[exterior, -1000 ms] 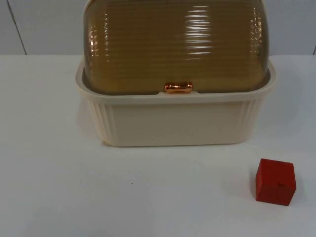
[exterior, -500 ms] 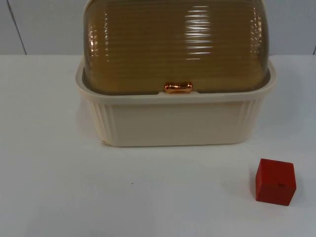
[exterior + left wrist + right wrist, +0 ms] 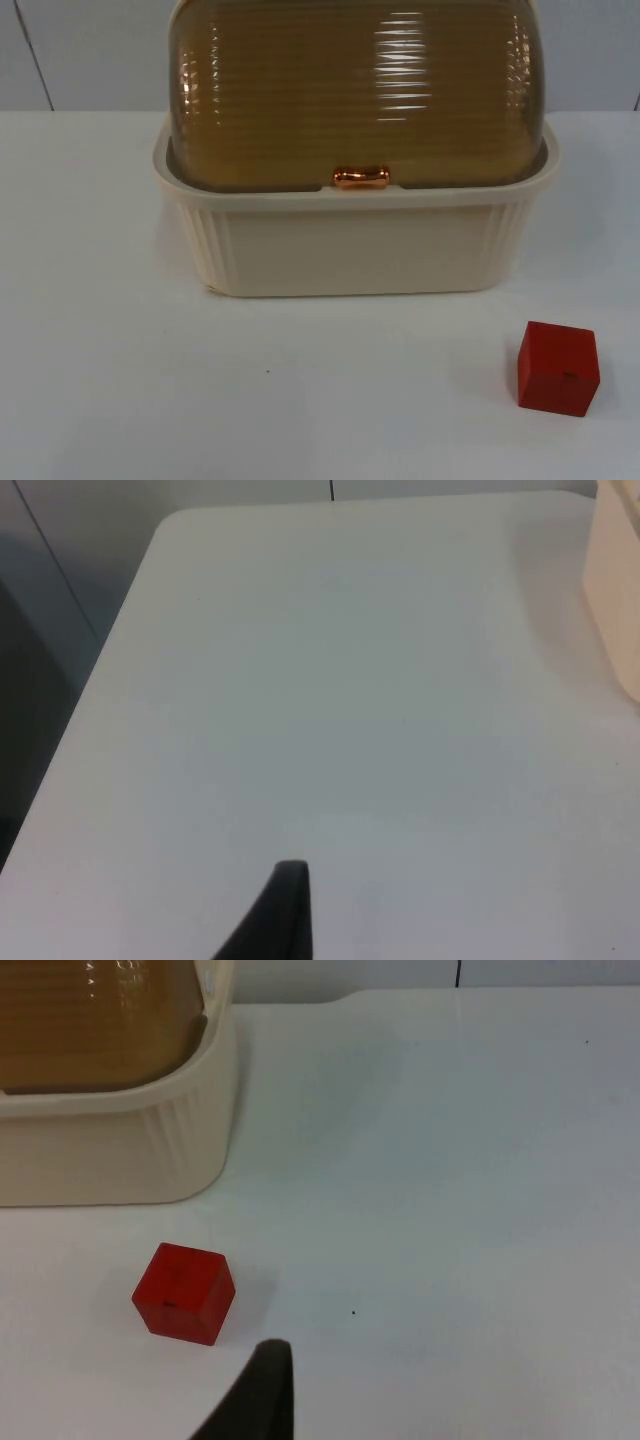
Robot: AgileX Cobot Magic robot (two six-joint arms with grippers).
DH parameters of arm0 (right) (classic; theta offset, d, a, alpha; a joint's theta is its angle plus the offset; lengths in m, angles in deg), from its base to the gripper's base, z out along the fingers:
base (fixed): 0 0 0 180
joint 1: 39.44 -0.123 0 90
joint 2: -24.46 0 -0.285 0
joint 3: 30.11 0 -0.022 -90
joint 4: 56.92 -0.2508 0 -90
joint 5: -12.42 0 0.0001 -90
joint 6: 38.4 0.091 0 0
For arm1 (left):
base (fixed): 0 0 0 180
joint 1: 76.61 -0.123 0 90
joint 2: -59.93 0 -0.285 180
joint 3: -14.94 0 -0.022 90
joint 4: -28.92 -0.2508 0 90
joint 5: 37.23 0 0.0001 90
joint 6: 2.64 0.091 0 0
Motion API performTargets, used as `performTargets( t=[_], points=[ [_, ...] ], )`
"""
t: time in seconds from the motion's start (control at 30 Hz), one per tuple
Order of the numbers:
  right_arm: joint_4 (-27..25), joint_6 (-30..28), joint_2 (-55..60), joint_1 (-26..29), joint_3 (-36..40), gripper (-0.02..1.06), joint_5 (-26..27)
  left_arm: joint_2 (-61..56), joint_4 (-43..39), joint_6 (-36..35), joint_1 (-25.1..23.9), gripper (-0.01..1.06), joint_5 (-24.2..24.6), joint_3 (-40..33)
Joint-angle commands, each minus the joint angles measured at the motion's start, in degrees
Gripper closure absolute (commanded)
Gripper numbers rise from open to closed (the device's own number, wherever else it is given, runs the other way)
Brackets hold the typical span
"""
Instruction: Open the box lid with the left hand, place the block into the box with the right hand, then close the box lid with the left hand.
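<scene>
A cream ribbed box stands at the middle of the table against the back. Its amber ribbed dome lid is down, with a copper handle at the front rim. A red block lies on the table in front of the box's right corner. The right wrist view has the block just ahead of my right gripper, with the box beyond it. My left gripper hangs over bare table left of the box, well apart from it. Both arms wait.
The white table top runs to a grey partition wall behind the box. In the left wrist view the table's left edge drops off to a dark floor.
</scene>
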Motion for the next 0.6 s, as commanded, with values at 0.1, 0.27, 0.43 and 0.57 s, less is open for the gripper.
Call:
performTargets(
  t=[0.1,0.27,0.43,0.57],
  points=[
    [0.5,1.1,-0.2,-0.3,-2.1,0.00,1.8,-0.3,0.4,-1.7,0.1,0.00,-0.7,2.1],
    [2.3,1.1,5.6,-0.3,-8.3,0.00,2.3,2.8,-2.5,-1.8,0.1,0.00,-2.1,8.0],
    [4.7,1.5,12.9,-0.3,-15.2,0.00,6.7,9.1,-4.6,-4.0,0.1,0.00,-10.9,13.2],
    [8.4,1.6,19.3,-0.3,-20.2,0.00,11.5,15.2,-3.5,-5.3,0.1,0.00,-17.4,15.9]
  ],
)
